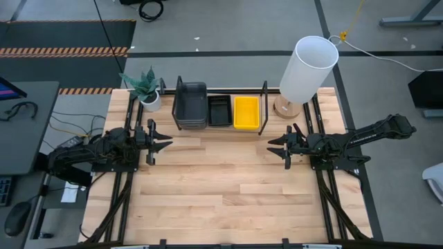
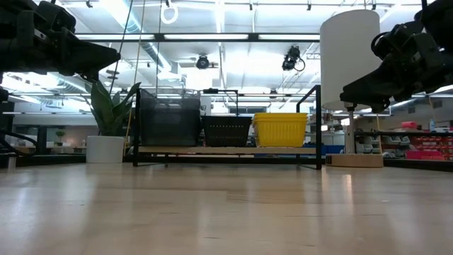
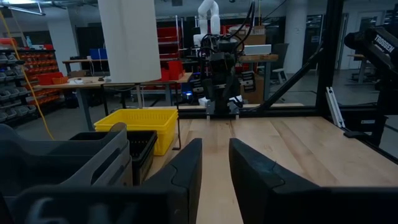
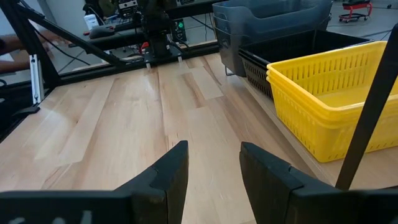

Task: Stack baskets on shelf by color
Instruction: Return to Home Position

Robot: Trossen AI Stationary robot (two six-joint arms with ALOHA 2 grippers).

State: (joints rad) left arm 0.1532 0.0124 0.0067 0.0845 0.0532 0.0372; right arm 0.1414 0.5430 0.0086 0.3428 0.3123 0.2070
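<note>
Where the shelf (image 1: 264,105) stands along the far edge of the table (image 1: 221,200), we find three stacks of baskets side by side on it. The grey stack (image 1: 190,104) is at the left end, the black stack (image 1: 220,111) is in the middle, and the yellow stack (image 1: 246,113) is at the right end. Each stack touches or sits just beside the next one. In the right wrist view we see two yellow rims nested one inside the other; there may be a third, but we cannot confirm the count in any stack.

The left gripper (image 1: 166,144) hangs over the left side of the table, nearer than the shelf and pointing toward the centre. Its jaws are released and hold nothing. The right gripper (image 1: 273,146) faces it from the right side, also with its jaws parted and nothing between them. In the low view both arms hang above the tabletop. Both grippers are well apart from the baskets.

A potted plant (image 1: 147,88) stands just left of the shelf. A white lamp (image 1: 308,68) stands just right of it.
</note>
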